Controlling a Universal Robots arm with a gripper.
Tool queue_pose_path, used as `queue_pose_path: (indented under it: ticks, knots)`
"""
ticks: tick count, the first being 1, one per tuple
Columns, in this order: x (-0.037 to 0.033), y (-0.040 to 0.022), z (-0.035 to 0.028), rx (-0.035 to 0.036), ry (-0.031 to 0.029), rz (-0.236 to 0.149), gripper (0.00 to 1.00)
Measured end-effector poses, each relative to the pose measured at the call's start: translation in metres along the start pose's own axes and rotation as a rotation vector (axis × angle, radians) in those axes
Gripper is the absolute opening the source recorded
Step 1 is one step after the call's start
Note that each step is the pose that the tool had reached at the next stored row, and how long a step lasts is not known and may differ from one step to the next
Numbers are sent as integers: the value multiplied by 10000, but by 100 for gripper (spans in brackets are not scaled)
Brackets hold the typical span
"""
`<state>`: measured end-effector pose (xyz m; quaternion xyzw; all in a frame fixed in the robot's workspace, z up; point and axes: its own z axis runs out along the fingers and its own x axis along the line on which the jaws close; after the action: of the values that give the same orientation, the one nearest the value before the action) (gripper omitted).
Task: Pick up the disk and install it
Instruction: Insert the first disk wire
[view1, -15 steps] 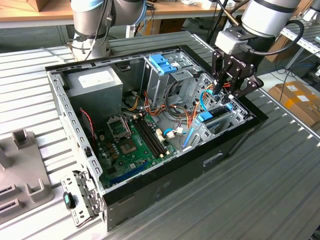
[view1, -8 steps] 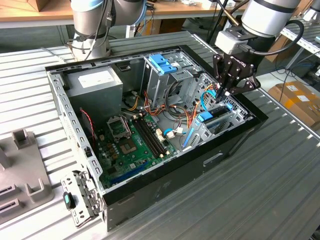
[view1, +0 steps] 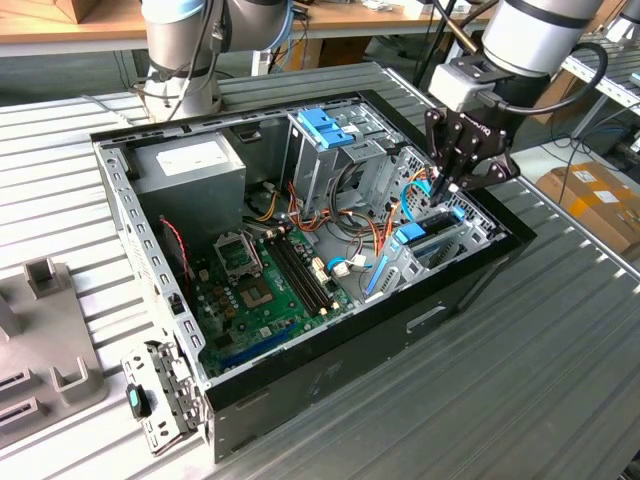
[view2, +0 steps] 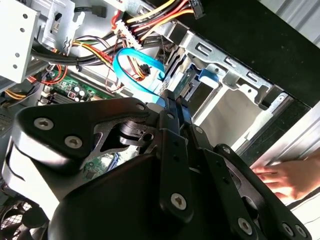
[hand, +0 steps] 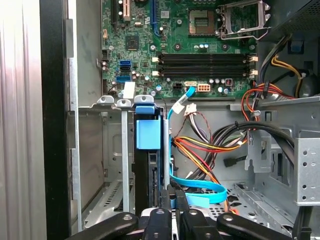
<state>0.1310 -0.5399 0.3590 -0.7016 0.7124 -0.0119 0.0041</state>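
Note:
The disk (view1: 412, 235) stands on edge in the drive bay at the front corner of the open computer case (view1: 330, 380), on the exterior view's right. In the first wrist view its blue rail tab (hand: 148, 130) tops a dark body set between metal bay walls. My gripper (view1: 441, 190) reaches down into that bay right over the disk's rear end. Its fingers (hand: 167, 200) are pressed together, shut, beside the disk's edge and a blue flat cable (hand: 200, 187). In the second wrist view the gripper (view2: 172, 102) points at the disk (view2: 191, 82).
A tall metal cage with a blue bracket (view1: 325, 127) stands mid-case, with bundled cables (hand: 215, 145) beside it. The motherboard (view1: 265, 285) and power supply (view1: 190, 165) fill the case's other side. A person's hand (view2: 285, 177) rests by the case wall. A second arm's base (view1: 180, 60) stands behind.

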Motion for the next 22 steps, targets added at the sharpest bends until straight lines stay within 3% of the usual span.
queue_pose_path:
  ticks: [2,3,4,11,13,14,17,18,22]
  knots:
    - [13,15,-1,33,-48,-9,16]
    - [31,25,0,49,-117,-13,16]
    - [34,27,0,54,-138,-15,16]
    - [35,31,-1,61,-137,-13,16]
    - [35,39,-1,200,-222,-15,16]
    - [35,43,-1,313,-313,-16,16]
    - [39,54,0,591,-481,-21,16]
    - [42,64,0,771,-521,-26,16]
    - [49,95,3,1130,-571,-33,16]
